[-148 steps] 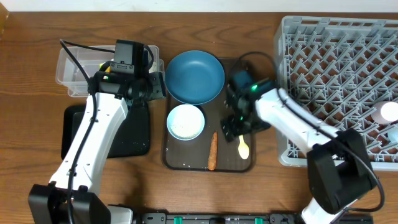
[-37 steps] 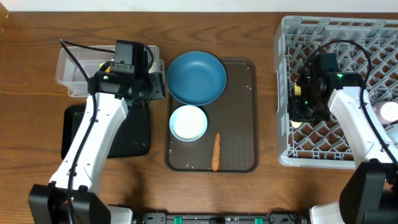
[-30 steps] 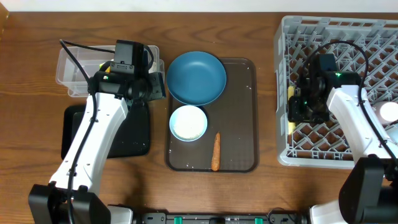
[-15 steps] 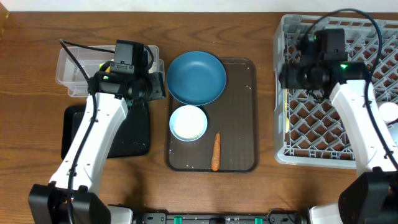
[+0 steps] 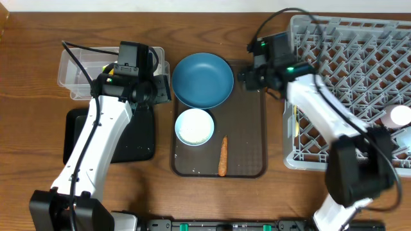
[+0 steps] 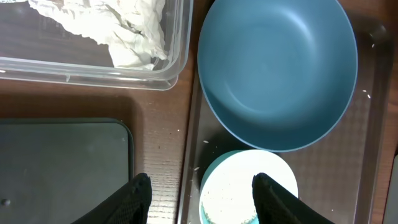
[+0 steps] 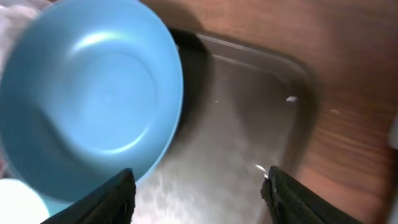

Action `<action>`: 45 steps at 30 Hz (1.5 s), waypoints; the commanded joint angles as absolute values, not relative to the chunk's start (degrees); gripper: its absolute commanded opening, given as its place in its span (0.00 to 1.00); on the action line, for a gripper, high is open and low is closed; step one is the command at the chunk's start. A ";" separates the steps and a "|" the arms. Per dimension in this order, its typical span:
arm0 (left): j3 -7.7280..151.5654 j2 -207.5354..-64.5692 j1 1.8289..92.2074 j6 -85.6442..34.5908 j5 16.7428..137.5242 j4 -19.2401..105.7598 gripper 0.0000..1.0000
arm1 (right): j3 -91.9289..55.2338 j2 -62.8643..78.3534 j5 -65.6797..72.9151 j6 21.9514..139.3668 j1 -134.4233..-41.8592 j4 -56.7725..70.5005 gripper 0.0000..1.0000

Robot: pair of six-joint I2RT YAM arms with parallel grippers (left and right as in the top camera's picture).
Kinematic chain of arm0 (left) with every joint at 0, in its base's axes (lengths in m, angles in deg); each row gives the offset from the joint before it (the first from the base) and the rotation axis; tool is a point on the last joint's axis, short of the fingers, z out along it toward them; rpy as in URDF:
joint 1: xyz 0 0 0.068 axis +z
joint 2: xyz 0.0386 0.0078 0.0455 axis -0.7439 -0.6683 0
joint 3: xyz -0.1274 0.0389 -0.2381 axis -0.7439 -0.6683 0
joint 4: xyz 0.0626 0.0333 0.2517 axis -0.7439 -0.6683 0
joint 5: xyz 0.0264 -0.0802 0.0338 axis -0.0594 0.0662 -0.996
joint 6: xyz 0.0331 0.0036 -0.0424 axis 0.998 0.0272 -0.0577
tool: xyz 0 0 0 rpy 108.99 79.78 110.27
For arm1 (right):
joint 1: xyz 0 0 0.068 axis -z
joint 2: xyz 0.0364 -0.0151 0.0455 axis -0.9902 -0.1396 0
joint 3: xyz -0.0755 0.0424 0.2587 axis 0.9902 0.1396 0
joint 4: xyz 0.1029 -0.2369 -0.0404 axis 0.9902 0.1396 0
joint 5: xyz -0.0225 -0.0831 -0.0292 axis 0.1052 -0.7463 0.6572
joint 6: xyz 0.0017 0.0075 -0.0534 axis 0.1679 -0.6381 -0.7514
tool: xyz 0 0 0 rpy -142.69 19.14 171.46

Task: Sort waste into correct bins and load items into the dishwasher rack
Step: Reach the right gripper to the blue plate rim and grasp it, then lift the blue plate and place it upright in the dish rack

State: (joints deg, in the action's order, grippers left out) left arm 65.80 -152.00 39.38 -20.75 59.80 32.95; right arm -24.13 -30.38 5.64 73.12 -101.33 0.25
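Observation:
The dark blue plate (image 5: pixel 202 79) lies at the top left of the brown serving tray (image 5: pixel 247 141), with the white bowl (image 5: pixel 193 126) just below it. A carrot stick (image 5: pixel 222 156) rests near the tray's front. My left gripper (image 5: pixel 166 90) hovers open at the plate's left rim; from its wrist the bowl (image 6: pixel 249 186) shows below the right finger. My right gripper (image 5: pixel 244 76) hangs open and empty over the tray's top right corner, beside the plate (image 7: pixel 87 93). A few rice grains (image 7: pixel 290 98) lie on the tray. The grey rack (image 5: pixel 359 77) fills the right side.
A clear tub (image 5: pixel 74 70) holding crumpled tissue (image 6: pixel 118 28) stands at the back left. In front of it is the black tray (image 5: pixel 138 138). Two cups (image 5: pixel 399 119) stand at the rack's right edge. My right arm lies across the rack's left rim.
My right arm has swung left, out of the rack's left side to the serving tray's top right corner. Its jaws have spread wider. The left arm has not moved.

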 commanded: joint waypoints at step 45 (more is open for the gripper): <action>66.15 -151.98 39.38 -20.42 59.28 32.56 0.55 | -25.09 -11.17 -35.80 53.69 -89.22 -8.56 0.01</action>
State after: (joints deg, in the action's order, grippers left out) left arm 65.80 -152.00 39.38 -20.75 59.82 32.67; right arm -24.35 -12.27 -21.92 66.56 -91.71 -7.18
